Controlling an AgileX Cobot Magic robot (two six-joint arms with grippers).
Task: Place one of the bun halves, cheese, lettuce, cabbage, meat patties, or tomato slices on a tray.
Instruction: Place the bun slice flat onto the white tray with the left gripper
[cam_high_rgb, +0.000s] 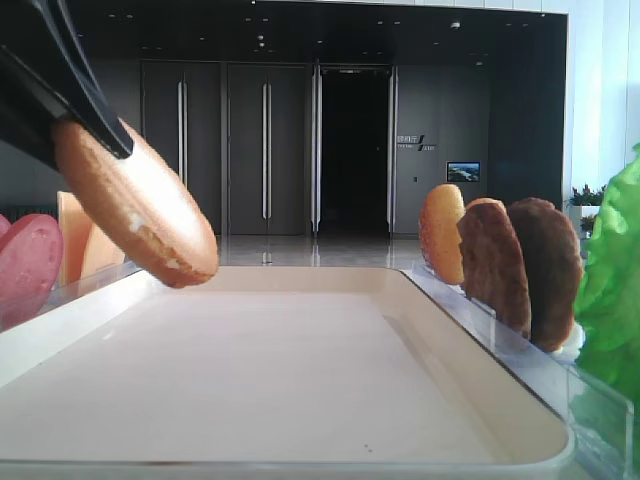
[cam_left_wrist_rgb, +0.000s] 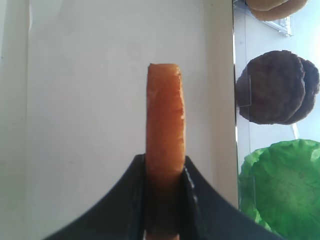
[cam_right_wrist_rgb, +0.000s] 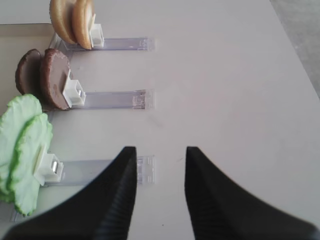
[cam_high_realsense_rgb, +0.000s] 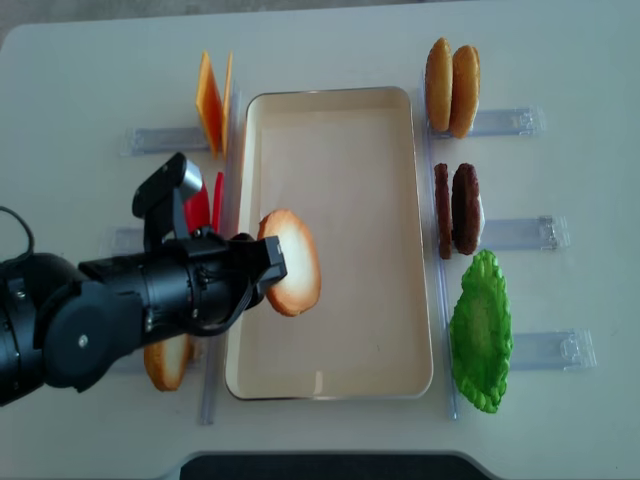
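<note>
**A:** Which step are we at?

**B:** The carry, by my reading. The left gripper (cam_high_realsense_rgb: 268, 268), black with tapered fingers, is clamped tight on the round golden-brown bun half with a pale flat face (cam_high_realsense_rgb: 292, 262). The bun hangs tilted from the fingertips, over the large cream-white rectangular tray with a low rim (cam_high_realsense_rgb: 380, 110), just inside the edge nearest that arm. In the low front view its bottom rim appears slightly clear of the tray floor.

**A:** And the other arm?

**B:** The right gripper (cam_right_wrist_rgb: 160, 165) hovers over bare tabletop with its jaws parted and nothing between them. Off to one side of it stand the ruffled bright green lettuce leaves (cam_right_wrist_rgb: 24, 145), then the dark brown rough meat patties (cam_right_wrist_rgb: 50, 79) further along.

**A:** What does the next move ask for?

**B:** Probably lowering the bun until it touches the tray floor, then opening the fingers. Held edge-on as it is, it may tip over on release, so a low drop seems wise.
</note>
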